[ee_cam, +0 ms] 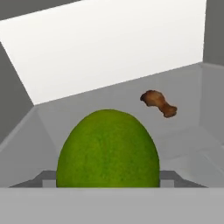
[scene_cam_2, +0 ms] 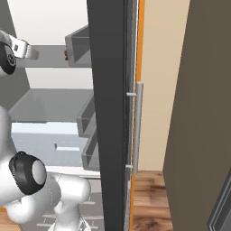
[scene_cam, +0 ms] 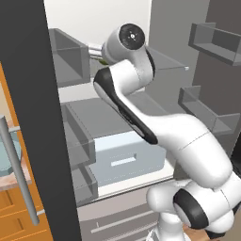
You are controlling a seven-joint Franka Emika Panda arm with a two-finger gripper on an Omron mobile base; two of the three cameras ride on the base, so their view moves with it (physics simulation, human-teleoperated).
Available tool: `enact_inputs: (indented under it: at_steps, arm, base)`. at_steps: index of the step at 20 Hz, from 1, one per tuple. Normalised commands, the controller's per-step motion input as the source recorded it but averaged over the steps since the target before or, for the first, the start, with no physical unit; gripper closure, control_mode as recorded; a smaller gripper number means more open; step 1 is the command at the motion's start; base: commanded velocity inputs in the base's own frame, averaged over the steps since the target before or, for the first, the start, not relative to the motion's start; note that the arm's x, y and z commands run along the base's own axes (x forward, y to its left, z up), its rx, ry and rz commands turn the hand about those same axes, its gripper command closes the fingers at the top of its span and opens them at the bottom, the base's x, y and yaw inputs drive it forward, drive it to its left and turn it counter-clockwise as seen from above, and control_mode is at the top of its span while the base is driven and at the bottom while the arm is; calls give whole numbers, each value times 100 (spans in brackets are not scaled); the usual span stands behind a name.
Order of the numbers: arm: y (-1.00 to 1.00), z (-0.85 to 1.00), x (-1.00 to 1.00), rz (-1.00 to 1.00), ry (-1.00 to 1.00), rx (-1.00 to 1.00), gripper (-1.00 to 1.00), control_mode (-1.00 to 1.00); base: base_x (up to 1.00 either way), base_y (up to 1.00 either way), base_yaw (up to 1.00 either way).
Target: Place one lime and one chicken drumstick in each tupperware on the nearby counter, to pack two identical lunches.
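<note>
A large green lime point(ee_cam: 107, 148) sits right between the fingers of my gripper point(ee_cam: 107, 180), which is shut on it. Only small grey bits of the fingers show at either side of the lime. A sliver of the lime point(scene_cam: 102, 61) peeks out by the hand inside the fridge. A reddish-brown chicken drumstick point(ee_cam: 158, 103) lies farther back on the grey fridge shelf point(ee_cam: 183, 131). The pale blue-green tupperware point(scene_cam: 8, 157) rests on the counter point(scene_cam: 19, 180) at the far left, partly hidden behind the fridge door.
The dark open fridge door point(scene_cam: 33, 94) with its long grey handle point(scene_cam: 19, 174) stands left of the arm. Grey door bins point(scene_cam: 212, 42) are on the right. A white drawer point(scene_cam: 127, 157) sits below the shelves. The other door point(scene_cam_2: 110, 113) blocks the right.
</note>
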Motion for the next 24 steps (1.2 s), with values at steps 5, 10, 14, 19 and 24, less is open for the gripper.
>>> enact_inputs:
  at_steps: [5, 10, 14, 19, 24]
  arm:
    - [0, -28, -100, -17, 33, 9, 100, -100]
    - [-44, -74, -87, -12, 45, 11, 100, -100]
    - [-56, -44, -16, 1, 5, 1, 100, -100]
    - [-11, -67, -43, 2, 19, 4, 100, 100]
    - [0, 0, 0, 0, 0, 0, 100, 100]
  base:
    - [0, 0, 0]
    - [0, 0, 0]
    - [0, 0, 0]
    - [-20, 0, 0]
    - [-100, 0, 0]
